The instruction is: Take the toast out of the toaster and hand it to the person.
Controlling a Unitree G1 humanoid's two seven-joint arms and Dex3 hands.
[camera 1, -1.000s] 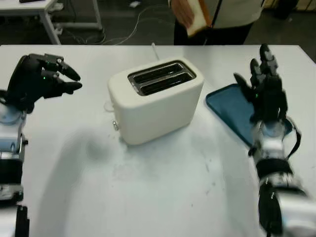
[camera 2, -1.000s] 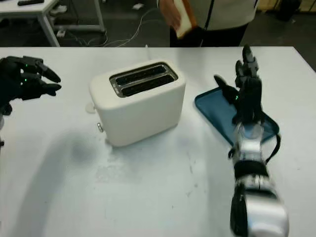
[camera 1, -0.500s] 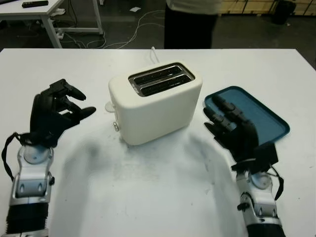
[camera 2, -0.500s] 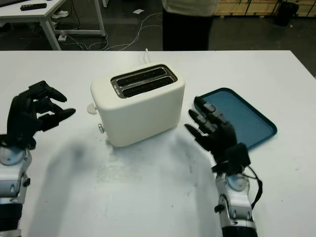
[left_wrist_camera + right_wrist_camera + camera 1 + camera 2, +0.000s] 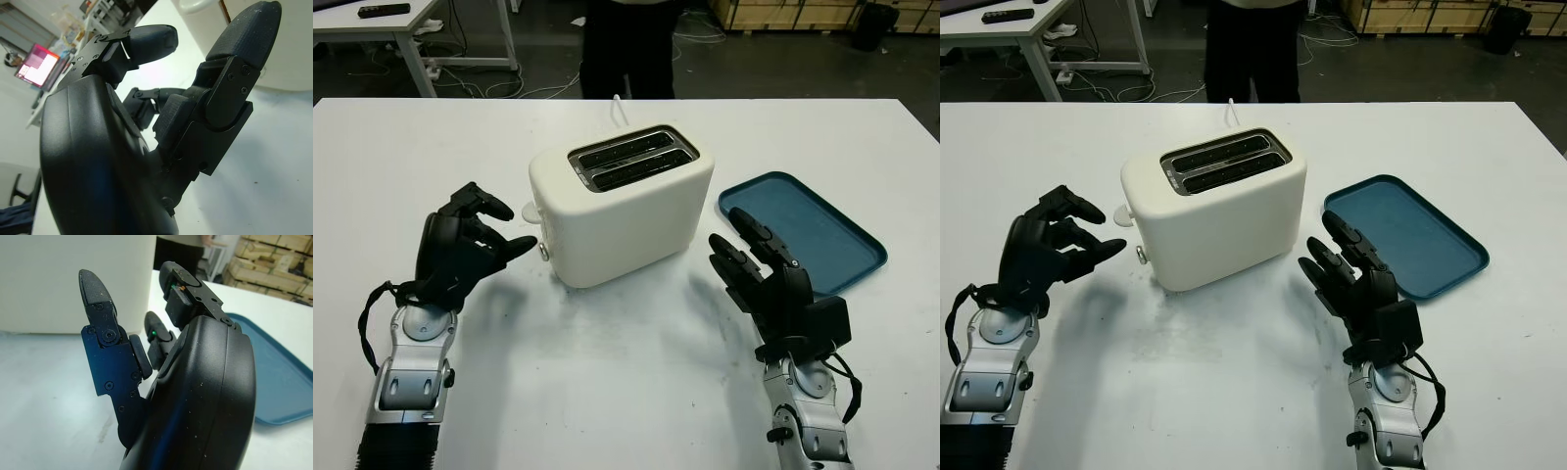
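Both hands hold nothing. Left hand (image 5: 470,245) sits over the bench (image 5: 636,392) just left of the toaster (image 5: 622,211), open, its fingertips aimed at the toaster's left side near the small knob there. Right hand (image 5: 766,284) is open too, on the near right of the toaster, between it and the blue tray (image 5: 822,230), palm toward the toaster's side wall.

The toaster stands mid-bench, its two slots (image 5: 631,162) facing up. Both slots look dark, and no slice stands proud of them; whether toast lies down inside cannot be told. A person (image 5: 626,39) stands beyond the far edge of the bench, behind the toaster, legs only in view.

Judging by this, the extraction step has not begun, or the toaster is already emptied; the hands simply flank it. If toast remains, the next move calls for one hand to rise above the slots, come down over a slice and pinch it, then lift straight up and carry it across the far edge toward the person.
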